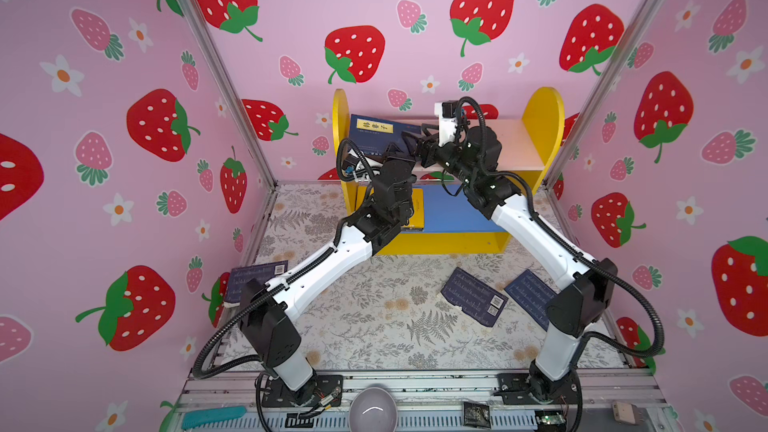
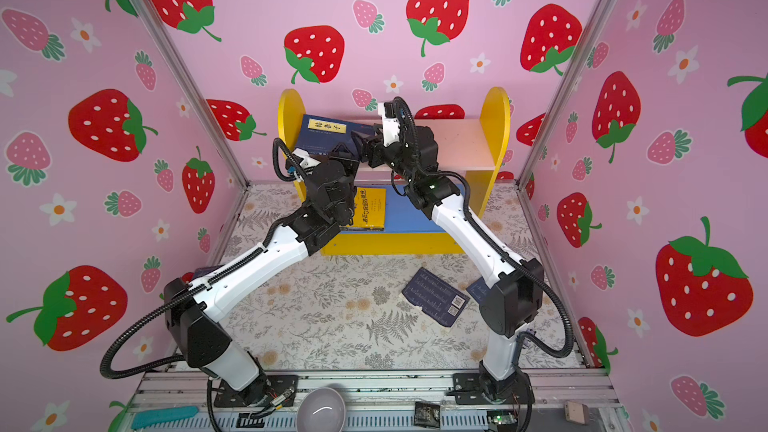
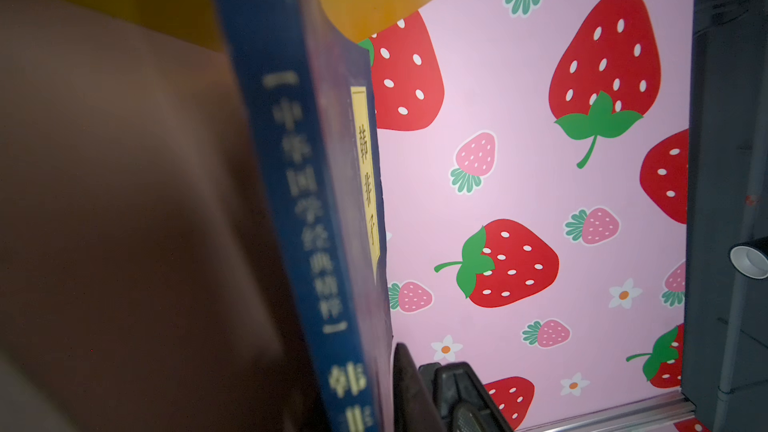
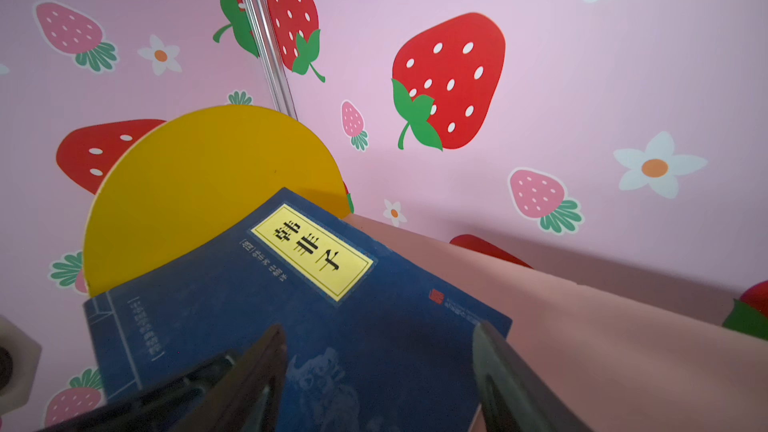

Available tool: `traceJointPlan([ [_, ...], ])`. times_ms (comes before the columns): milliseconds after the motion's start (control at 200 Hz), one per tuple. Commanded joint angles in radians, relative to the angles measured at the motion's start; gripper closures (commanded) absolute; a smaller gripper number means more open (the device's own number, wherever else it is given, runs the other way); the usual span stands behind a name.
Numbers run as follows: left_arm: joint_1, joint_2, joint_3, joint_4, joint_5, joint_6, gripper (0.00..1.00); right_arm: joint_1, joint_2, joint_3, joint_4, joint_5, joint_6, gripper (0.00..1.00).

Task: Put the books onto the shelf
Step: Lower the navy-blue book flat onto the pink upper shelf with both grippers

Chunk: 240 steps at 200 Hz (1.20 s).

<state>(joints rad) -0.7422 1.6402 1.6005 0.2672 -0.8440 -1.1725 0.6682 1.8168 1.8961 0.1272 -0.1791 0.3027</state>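
a robot test cell got up like a child's room, not a real home. strawberry-print panels [image 1: 415, 14] stand behind and to both sides of the two arms [image 1: 328, 259], held by bare metal posts [image 1: 216, 64]. a small painted shelf [image 1: 544, 118] stands ahead of them. a flowered cloth [image 1: 374, 317] lies under the arms; their bases are bolted to a metal rail [image 1: 415, 384], with loose cables [image 1: 197, 363] and a circuit board [image 1: 550, 419] beside them.

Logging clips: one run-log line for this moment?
navy book: shelf upper board, against yellow side | right tool: open over cover | left tool: at book, grip unclear | yellow book: lower board
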Motion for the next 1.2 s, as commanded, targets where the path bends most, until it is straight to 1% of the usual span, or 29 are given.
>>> traceJointPlan([
  [0, 0.001, -0.035, -0.023, 0.025, -0.016, -0.013, 0.79, 0.005, 0.004, 0.033, -0.021, 0.013, -0.014, 0.28],
  [135, 0.000, -0.051, -0.049, 0.038, 0.003, -0.009, 0.79, 0.008, 0.004, 0.033, -0.018, -0.007, -0.010, 0.28],
  [470, 0.000, -0.072, -0.089, 0.032, 0.027, -0.038, 0.75, 0.013, -0.007, 0.022, -0.021, 0.003, -0.009, 0.29],
  [620, 0.000, -0.078, -0.099, 0.023, 0.041, -0.045, 0.58, 0.014, -0.003, 0.022, -0.019, 0.010, -0.007, 0.29],
  [805, 0.000, -0.113, -0.142, 0.030, 0.047, -0.047, 0.50, 0.014, 0.010, 0.020, -0.029, 0.018, -0.004, 0.30],
  [925, -0.001, -0.124, -0.145, -0.006, 0.038, -0.049, 0.37, 0.017, 0.015, 0.023, -0.027, 0.021, -0.004, 0.30],
  [1025, 0.003, -0.142, -0.153, -0.036, 0.047, -0.047, 0.29, 0.020, 0.025, 0.023, -0.042, 0.038, -0.011, 0.31],
  [1120, 0.003, -0.153, -0.151, -0.073, 0.060, -0.039, 0.25, 0.023, 0.045, 0.027, -0.071, 0.068, -0.027, 0.33],
  [1195, 0.005, -0.151, -0.146, -0.090, 0.068, -0.031, 0.24, 0.026, 0.063, 0.040, -0.091, 0.063, -0.045, 0.35],
])
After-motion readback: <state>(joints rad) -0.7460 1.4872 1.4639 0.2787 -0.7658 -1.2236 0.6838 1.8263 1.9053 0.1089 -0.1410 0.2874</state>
